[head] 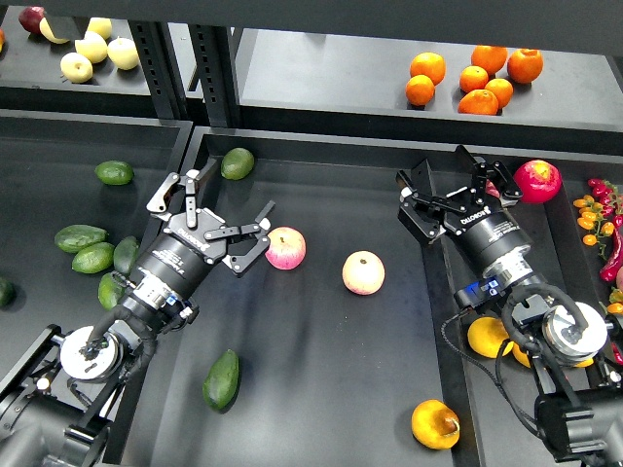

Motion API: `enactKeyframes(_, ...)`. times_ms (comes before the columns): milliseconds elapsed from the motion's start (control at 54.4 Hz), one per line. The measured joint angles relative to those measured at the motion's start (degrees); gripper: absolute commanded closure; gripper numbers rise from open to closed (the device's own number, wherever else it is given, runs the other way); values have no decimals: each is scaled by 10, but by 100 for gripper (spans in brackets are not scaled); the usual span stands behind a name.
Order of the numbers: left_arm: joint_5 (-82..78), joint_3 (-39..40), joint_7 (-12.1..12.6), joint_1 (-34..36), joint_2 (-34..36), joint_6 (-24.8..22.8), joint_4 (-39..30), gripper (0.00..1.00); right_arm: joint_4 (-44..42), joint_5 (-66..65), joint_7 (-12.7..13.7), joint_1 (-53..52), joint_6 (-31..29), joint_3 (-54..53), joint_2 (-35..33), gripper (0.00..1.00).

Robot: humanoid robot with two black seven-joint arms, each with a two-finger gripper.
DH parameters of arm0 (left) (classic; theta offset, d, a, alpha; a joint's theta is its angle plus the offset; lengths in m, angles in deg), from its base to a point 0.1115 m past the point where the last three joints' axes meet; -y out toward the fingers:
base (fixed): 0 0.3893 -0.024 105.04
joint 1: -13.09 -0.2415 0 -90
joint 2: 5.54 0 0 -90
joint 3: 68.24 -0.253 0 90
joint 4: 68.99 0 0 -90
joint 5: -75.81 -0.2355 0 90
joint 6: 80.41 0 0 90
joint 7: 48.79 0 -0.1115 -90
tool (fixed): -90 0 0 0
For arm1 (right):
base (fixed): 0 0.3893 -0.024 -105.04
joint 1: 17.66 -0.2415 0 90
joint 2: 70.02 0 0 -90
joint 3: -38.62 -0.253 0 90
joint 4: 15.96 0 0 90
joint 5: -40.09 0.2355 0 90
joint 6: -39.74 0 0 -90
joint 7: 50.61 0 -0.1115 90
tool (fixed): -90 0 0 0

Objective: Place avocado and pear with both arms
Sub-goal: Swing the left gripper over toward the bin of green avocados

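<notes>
White lettering stands on the black body of each gripper, and it is the only writing to be seen. On the right gripper (450, 185), at about two o'clock from the middle of the head view, a single word in capitals runs along the housing just behind the fingers; it looks like "ROBOTIQ", though the letters are small and slanted and cannot be read with certainty. On the left gripper (222, 208), at about nine o'clock from the middle, a like white word sits on the housing, too small and tilted to make out. No numbers, labels or signs can be read elsewhere.
</notes>
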Motion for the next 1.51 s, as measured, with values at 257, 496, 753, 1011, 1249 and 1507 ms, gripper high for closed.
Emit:
enactKeyframes(257, -4, -83, 47, 76, 152, -16, 13, 0, -3, -15, -13, -2, 4, -9, 0, 0)
enactKeyframes(496, -3, -167, 106, 147, 255, -37, 19, 0, -4, -20, -18, -2, 6, -13, 0, 0)
enactKeyframes(753, -8, -287, 111, 238, 327, -51, 16, 0, -4, -27, -18, -5, 16, -27, 0, 0)
enactKeyframes(1011, -57, -454, 111, 372, 380, -52, 23, 0, -4, -27, -17, -15, 38, -39, 0, 0)
enactKeyframes(1249, -120, -618, 111, 499, 383, -52, 34, 0, -4, -27, -17, -35, 68, -40, 0, 0)
enactKeyframes(1507, -197, -715, 111, 570, 362, -52, 47, 0, -12, -34, -17, -58, 76, -40, 0, 0)
